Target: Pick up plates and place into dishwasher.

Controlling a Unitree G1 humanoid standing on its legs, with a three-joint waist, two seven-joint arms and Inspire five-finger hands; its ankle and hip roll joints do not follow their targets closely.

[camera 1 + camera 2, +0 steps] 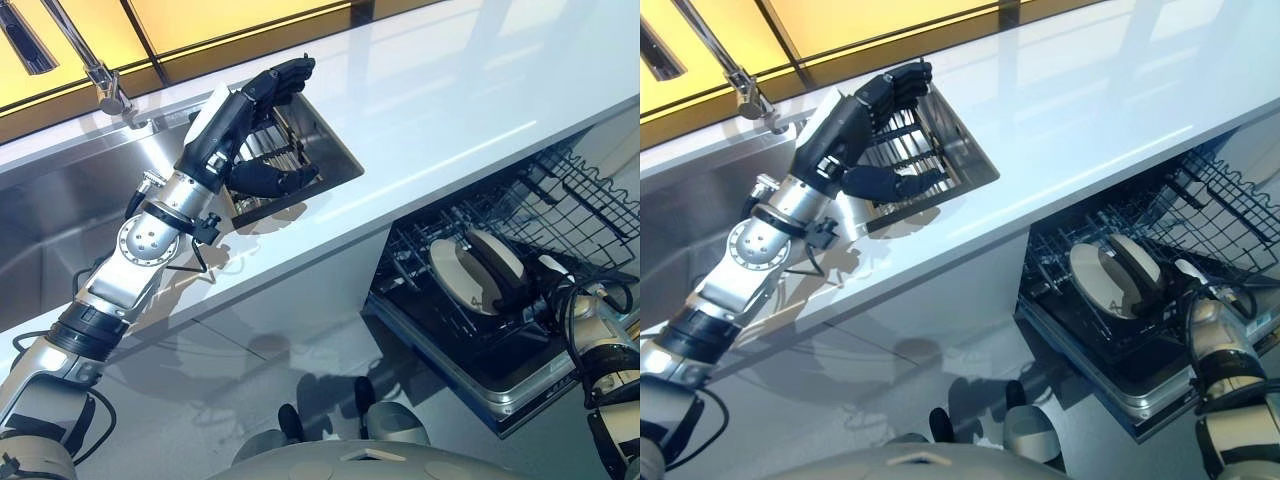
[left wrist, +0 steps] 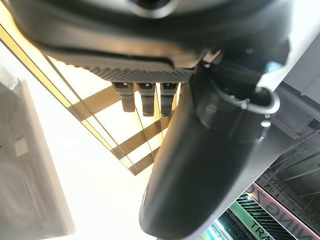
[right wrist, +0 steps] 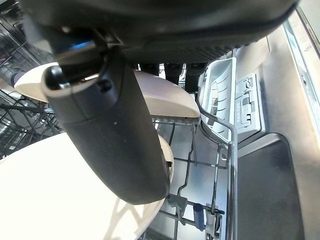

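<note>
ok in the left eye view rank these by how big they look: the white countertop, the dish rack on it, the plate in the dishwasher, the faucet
1. white countertop, by far the largest
2. dish rack, though the left robot hand covers part of it
3. plate and faucet: close in apparent size, and the right robot hand hides part of the plate, so unranked

You see two cream plates standing on edge, side by side, in the pulled-out lower rack of the open dishwasher at right.

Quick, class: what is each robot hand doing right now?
Left robot hand: open, holding nothing, above the metal dish rack.
Right robot hand: open around the edge of a round white plate in the dishwasher's wire rack.
</note>
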